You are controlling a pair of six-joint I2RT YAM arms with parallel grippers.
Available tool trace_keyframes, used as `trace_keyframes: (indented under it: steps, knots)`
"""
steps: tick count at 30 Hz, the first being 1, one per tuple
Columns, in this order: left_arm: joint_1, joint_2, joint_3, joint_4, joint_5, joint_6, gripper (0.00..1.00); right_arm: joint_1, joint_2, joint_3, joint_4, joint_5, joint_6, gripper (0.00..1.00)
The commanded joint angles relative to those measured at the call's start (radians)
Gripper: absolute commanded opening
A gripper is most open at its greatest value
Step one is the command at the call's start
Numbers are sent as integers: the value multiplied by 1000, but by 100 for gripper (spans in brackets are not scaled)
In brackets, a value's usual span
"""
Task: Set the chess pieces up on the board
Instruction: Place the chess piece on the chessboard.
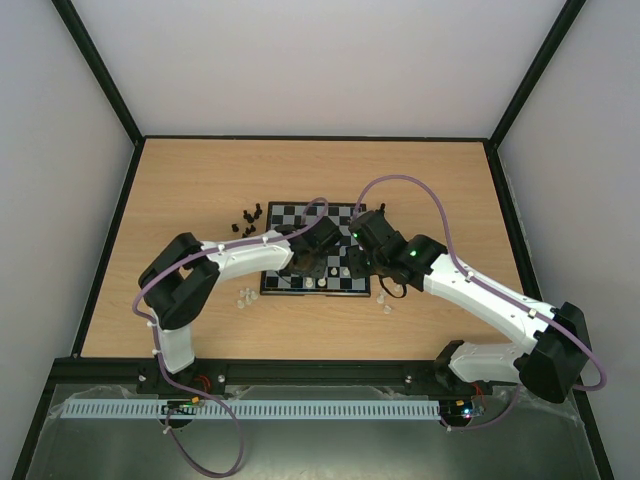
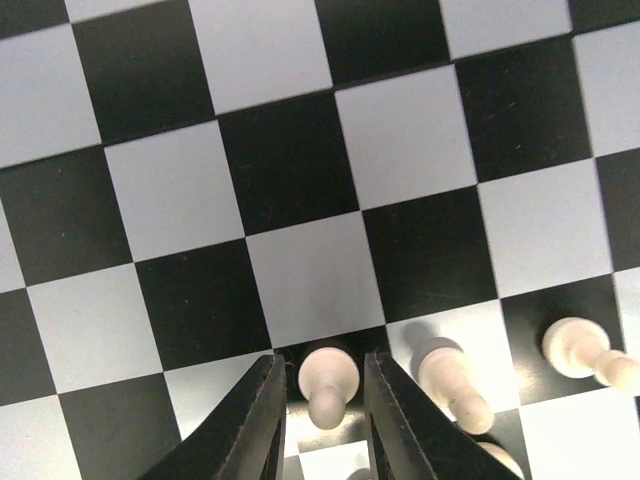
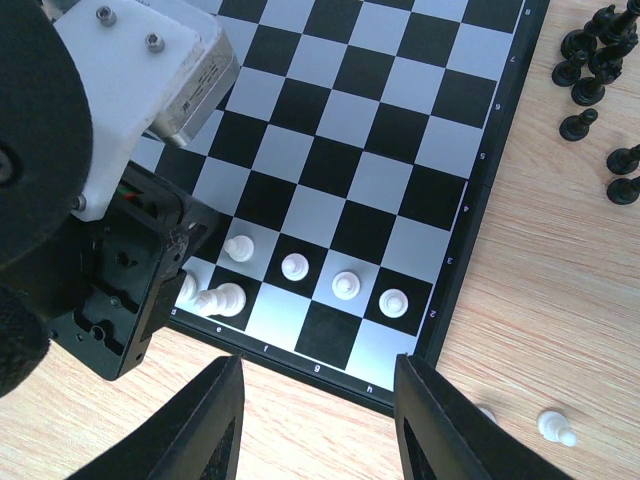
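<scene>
The board (image 1: 292, 215) lies flat on the wooden table (image 1: 200, 180). The left gripper (image 2: 320, 360) is low over the board, close to its lettered rim. Its two fingers (image 2: 258, 420) are only narrowly apart, and one pale pawn (image 2: 328, 380) stands between them on a black square. I cannot tell if the fingers press this pawn or only stand beside it. Two neighbour pawns (image 2: 450, 380) stand on the next squares of the same row.

The right gripper (image 3: 318, 362) hangs higher, above the squares of the board. Its fingers are wide apart and hold nothing.

In the right wrist view, four standing pawns (image 3: 345, 286) make a line on the second row from the lettered rim, up to the numbered rim. The black pieces (image 3: 595, 45) stand in a loose group on the table, off the board, beyond its numbered rim. Two loose pale pieces (image 3: 553, 425) are on the table just outside the corner of the board where the lettered and numbered rims meet.
</scene>
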Motion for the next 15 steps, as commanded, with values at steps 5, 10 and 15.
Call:
trace_keyframes:
  steps: [5,10,15]
  knots:
    - [-9,-20,45,-26,-19,-1,26,-3,-10,-13,-26,-9,-5,42]
    - [-9,-35,48,-38,-28,-1,28,-3,-8,-13,-24,-5,-4,42]
    - [-9,-82,44,-65,-60,-11,34,-3,-8,-13,-25,-9,-5,42]
